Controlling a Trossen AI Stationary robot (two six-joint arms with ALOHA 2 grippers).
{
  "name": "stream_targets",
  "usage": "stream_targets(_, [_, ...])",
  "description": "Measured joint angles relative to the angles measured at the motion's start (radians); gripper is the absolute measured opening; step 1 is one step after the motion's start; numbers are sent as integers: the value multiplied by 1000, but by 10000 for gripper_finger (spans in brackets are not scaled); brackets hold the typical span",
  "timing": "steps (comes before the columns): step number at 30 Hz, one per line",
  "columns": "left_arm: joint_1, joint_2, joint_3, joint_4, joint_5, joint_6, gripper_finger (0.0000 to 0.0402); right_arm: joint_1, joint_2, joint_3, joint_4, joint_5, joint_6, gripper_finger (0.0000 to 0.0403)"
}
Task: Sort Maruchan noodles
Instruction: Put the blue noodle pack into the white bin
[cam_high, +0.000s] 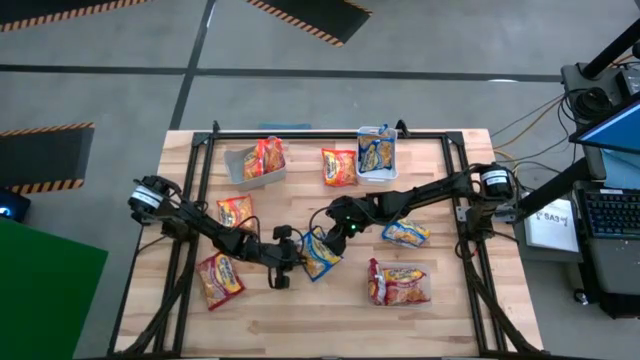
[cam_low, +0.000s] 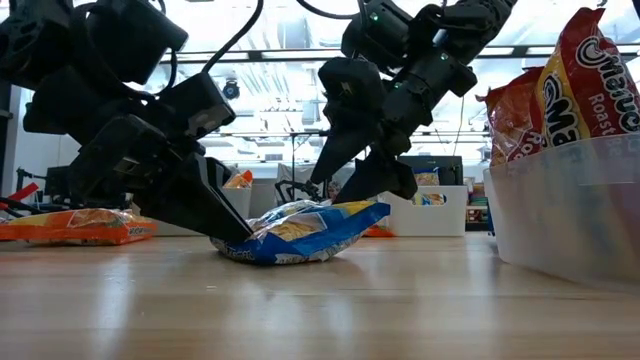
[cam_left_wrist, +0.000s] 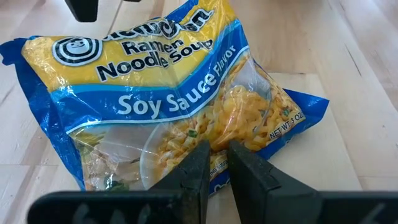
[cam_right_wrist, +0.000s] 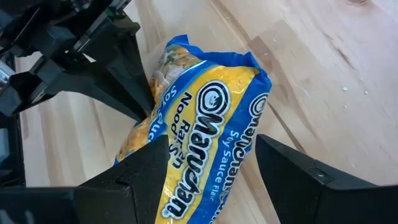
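A blue-and-yellow Maruchan noodle packet (cam_high: 320, 255) lies on the wooden table near its middle. Its belly rests on the wood and one end curls up (cam_low: 365, 212). My left gripper (cam_left_wrist: 216, 152) comes at the packet from the table's left and is shut on its near edge. My right gripper (cam_right_wrist: 211, 146) hangs open over the packet's other end, one finger on each side; I cannot tell whether either finger touches it. In the high view my left gripper (cam_high: 300, 263) and my right gripper (cam_high: 328, 238) flank the packet. My left gripper pinches the packet's edge below the printed noodle picture (cam_left_wrist: 249, 140) between its two fingers. The fingers (cam_low: 225, 225) slant down from the table's left, their tips at table level. The packet stays lying on the wood.
Two clear bins stand at the far edge, one (cam_high: 243, 170) holding two orange packets, one (cam_high: 377, 172) holding a blue-and-yellow one. Loose packets lie around: orange (cam_high: 338, 167), (cam_high: 236, 210), (cam_high: 220, 280), (cam_high: 400, 282), and blue-and-yellow (cam_high: 405, 233). A black frame (cam_high: 330, 131) rims the table.
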Motion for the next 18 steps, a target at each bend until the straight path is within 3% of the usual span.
stream_targets(5, [0, 0, 0, 1, -1, 0, 40, 0, 49, 0, 41, -6, -2, 228])
stream_targets(18, [0, 1, -1, 6, -8, 0, 40, 5, 126, 1, 239, -159, 9, 225])
